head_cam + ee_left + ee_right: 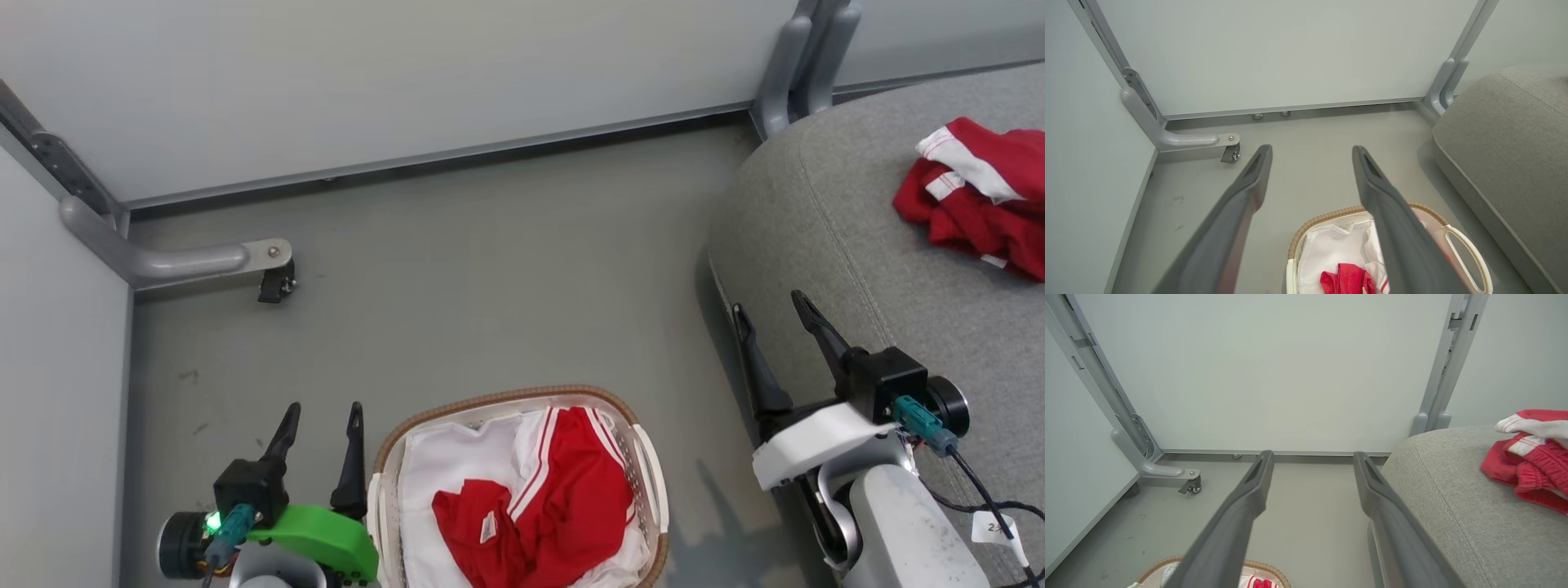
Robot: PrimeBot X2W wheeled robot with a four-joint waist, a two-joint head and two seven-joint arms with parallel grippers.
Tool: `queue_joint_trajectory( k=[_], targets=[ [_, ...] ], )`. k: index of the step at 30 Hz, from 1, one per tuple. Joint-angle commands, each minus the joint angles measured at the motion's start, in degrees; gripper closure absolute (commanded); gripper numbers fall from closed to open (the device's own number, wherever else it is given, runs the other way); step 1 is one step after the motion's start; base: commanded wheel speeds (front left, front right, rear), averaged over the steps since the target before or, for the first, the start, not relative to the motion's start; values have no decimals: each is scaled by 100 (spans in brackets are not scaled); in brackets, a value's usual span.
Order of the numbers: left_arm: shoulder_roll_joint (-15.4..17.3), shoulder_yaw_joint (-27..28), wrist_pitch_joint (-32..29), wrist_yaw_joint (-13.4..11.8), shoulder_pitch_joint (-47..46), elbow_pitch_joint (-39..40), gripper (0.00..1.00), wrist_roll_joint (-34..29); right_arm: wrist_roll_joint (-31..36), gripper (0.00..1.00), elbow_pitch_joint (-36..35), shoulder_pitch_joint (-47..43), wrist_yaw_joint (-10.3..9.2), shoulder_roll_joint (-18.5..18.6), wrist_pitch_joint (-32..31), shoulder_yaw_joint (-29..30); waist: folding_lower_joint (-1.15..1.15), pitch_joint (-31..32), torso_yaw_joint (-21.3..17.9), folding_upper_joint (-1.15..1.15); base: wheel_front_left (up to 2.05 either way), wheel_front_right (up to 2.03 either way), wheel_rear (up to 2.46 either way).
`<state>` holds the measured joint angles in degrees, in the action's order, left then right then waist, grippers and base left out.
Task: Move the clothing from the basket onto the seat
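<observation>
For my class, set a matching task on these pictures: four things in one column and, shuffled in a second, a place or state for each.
Column one
1. basket
2. seat
3. left gripper
4. right gripper

Column two
A. open, at the seat's edge
B. on the floor, red clothing inside
C. light grey fabric, rounded edge
D. open, beside the basket's left side

Pairs: 1-B, 2-C, 3-D, 4-A
</observation>
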<state>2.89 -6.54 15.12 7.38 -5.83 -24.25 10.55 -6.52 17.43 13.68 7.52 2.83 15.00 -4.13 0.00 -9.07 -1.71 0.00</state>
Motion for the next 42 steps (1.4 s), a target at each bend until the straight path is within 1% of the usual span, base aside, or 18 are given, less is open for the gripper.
queue_joint_trajectory(
  k=[1, 7, 15, 22, 33, 42],
  targets=[
    [7, -94, 5, 18, -178, -47, 0, 36, -30, 0, -48, 122, -6, 22, 27, -8, 0, -458, -290, 0, 0, 0, 0],
    [40, -541, 5, 19, -727, -352, 0, 72, -172, 0, -254, 547, -6, 19, 27, -197, 0, -1145, -675, 0, 0, 0, 0],
    [295, -1221, 5, 19, -1487, -868, 0, 291, -401, 0, -585, 1033, -6, 15, 27, -507, 0, -1981, -1189, 0, 0, 0, 0],
    [524, -1796, 5, 19, -2087, -1406, 0, 553, -592, 0, -862, 1310, -6, 14, 27, -691, 0, -2592, -1536, 0, 0, 0, 0],
    [750, -2579, 5, 19, -2807, -2298, 0, 966, -755, 0, -1204, 1614, -6, 14, 27, -944, 0, -3360, -1801, 0, 0, 0, 0],
    [770, -3303, 5, 19, -3176, -3105, 0, 1644, -775, 0, -1254, 1674, -6, 14, 27, -1010, 0, -3685, -1859, 0, 0, 0, 0]
  ],
)
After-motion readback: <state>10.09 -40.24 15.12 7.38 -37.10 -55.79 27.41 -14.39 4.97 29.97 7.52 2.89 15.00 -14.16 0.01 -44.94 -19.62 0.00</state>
